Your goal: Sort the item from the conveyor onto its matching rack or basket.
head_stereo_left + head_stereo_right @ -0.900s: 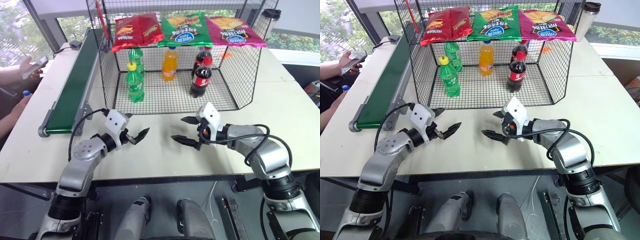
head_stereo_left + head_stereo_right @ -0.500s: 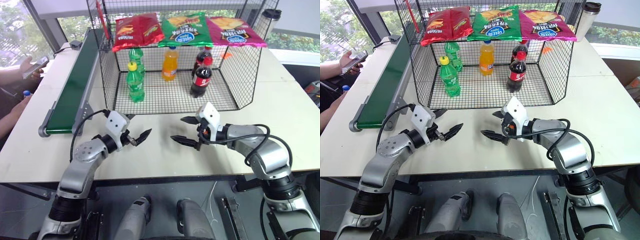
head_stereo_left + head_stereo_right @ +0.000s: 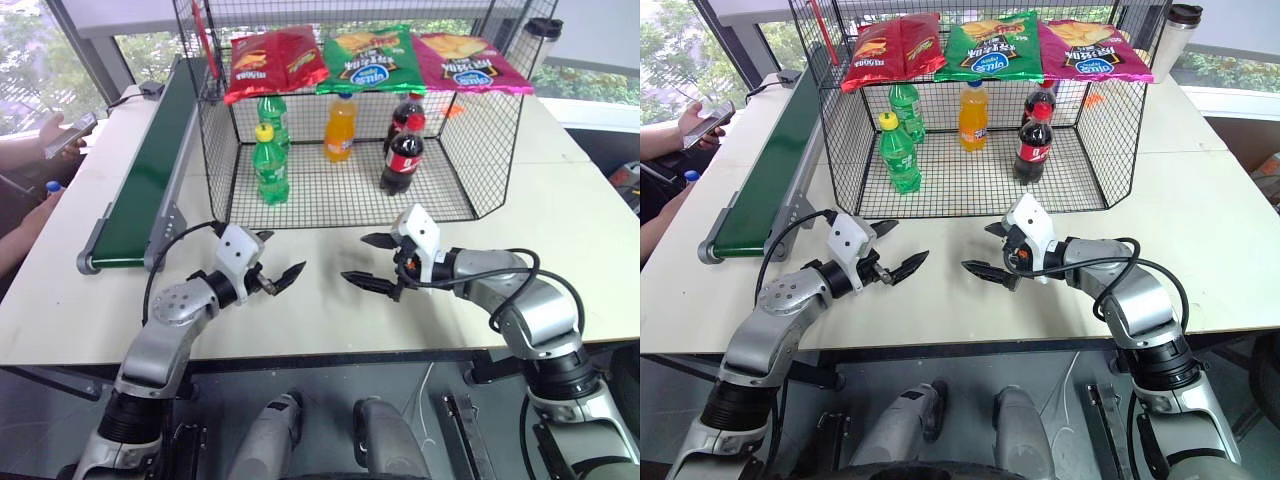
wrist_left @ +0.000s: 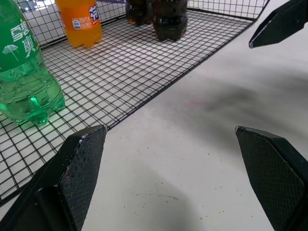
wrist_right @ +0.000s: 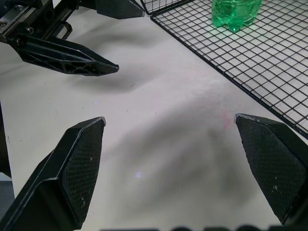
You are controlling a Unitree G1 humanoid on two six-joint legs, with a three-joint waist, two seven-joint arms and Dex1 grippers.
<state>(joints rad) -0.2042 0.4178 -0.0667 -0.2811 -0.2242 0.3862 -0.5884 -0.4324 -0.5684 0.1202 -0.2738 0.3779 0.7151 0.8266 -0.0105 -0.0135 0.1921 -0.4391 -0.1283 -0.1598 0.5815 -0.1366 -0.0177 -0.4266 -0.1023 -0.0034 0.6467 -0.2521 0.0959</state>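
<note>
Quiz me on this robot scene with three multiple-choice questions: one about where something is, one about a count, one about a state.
1. Where does the orange soda bottle stand?
A. on the conveyor
B. inside the wire cage
C. in a gripper

2. How many green bottles are in the cage?
A. one
B. two
C. four

3. How are the two grippers?
A. both open, empty
B. both shut
C. each holding a bottle

Key: 1 B, the orange soda bottle stands on the wire cage floor; 2 B, two green bottles show; 3 A, the left gripper and right gripper hover spread over bare table.
</note>
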